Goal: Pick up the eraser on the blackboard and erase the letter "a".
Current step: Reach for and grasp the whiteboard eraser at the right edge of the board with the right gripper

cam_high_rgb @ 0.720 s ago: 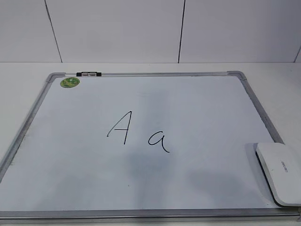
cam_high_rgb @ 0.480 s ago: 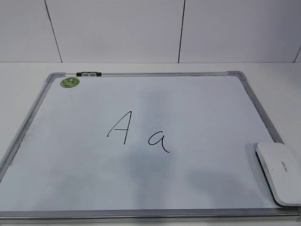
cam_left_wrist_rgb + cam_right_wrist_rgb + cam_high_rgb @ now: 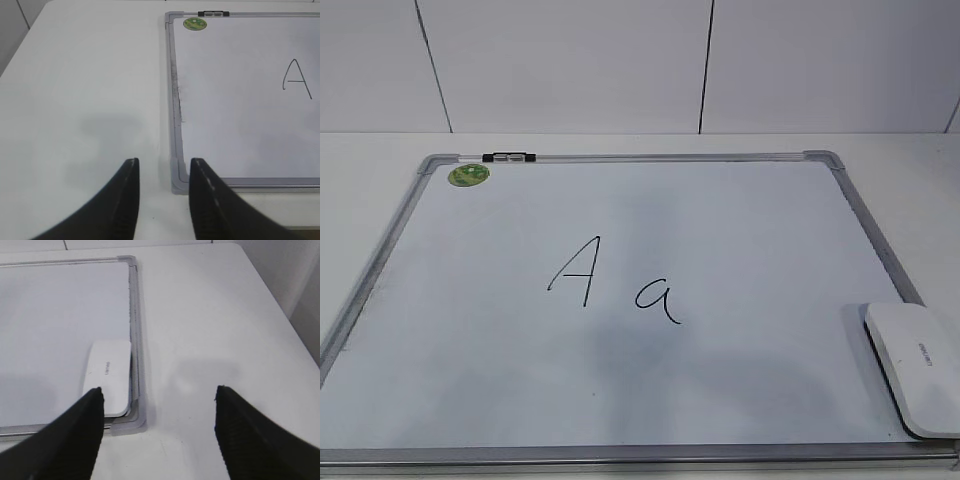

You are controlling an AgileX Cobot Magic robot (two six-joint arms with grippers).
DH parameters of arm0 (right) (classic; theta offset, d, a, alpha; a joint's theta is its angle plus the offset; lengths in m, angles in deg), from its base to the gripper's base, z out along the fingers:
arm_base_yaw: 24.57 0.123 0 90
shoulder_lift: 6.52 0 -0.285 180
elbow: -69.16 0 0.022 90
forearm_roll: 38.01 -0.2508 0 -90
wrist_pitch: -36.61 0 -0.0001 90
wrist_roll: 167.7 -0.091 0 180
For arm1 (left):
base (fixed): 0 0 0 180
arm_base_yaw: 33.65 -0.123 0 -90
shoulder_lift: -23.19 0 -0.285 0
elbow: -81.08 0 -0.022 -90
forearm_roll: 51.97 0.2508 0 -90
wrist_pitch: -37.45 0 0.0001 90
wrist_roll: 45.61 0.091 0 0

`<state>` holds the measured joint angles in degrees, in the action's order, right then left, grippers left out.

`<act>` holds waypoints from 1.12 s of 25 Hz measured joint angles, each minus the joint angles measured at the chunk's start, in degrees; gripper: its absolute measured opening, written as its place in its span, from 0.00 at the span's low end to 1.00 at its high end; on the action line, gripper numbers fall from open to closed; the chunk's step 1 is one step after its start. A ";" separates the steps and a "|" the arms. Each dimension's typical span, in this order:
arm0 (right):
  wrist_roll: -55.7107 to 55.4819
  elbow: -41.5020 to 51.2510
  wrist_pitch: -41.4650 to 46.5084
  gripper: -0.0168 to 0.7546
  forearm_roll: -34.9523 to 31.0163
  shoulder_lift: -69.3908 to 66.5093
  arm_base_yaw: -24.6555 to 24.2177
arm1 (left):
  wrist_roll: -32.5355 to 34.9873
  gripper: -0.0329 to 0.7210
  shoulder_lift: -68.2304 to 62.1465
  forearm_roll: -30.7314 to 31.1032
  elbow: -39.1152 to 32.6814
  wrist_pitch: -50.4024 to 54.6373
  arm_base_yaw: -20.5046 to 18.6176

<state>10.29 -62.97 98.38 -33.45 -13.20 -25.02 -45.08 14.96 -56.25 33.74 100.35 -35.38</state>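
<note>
The blackboard (image 3: 620, 400) is a white board with a silver-grey frame, lying flat on the table. The lowercase letter "a" (image 3: 658, 298) sits near its middle, right of a capital "A" (image 3: 575, 270). The white eraser (image 3: 915, 365) lies on the board's near right corner; it also shows in the right wrist view (image 3: 107, 377). My right gripper (image 3: 159, 392) is wide open and empty, above the table just right of that corner. My left gripper (image 3: 162, 162) is open and empty, over the board's near left corner (image 3: 177, 182). Neither gripper shows in the exterior view.
A round green sticker (image 3: 468, 175) and a small black-and-white clip (image 3: 508, 156) mark the board's far left corner. White table (image 3: 85, 100) lies left of the board and right of it (image 3: 210, 330). A white panelled wall stands behind.
</note>
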 joint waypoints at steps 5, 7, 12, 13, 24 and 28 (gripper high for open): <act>5.32 0.00 -0.03 0.73 -6.44 -1.35 0.00 | 0.00 0.36 0.00 0.00 0.00 0.00 0.00; 6.93 0.00 -0.17 0.73 -8.18 -3.68 0.00 | 0.00 0.36 0.00 0.00 0.00 0.00 0.00; 10.12 0.00 -0.98 0.73 -12.49 -11.54 0.00 | 0.00 0.36 0.00 0.00 0.00 0.00 0.00; 10.83 0.00 -1.15 0.73 -13.11 -12.84 0.00 | 0.00 0.36 0.00 0.00 0.00 0.00 0.00; 12.15 -0.87 -2.97 0.73 -17.21 -27.22 0.00 | 0.00 0.36 0.00 0.00 0.00 0.00 0.00; 12.24 -4.07 -2.97 0.73 -17.77 -33.59 0.00 | 0.00 0.36 0.00 0.00 0.00 0.00 0.00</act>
<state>22.53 -67.03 95.41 -51.22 -46.79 -25.02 -45.08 14.96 -56.25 33.74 100.35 -35.38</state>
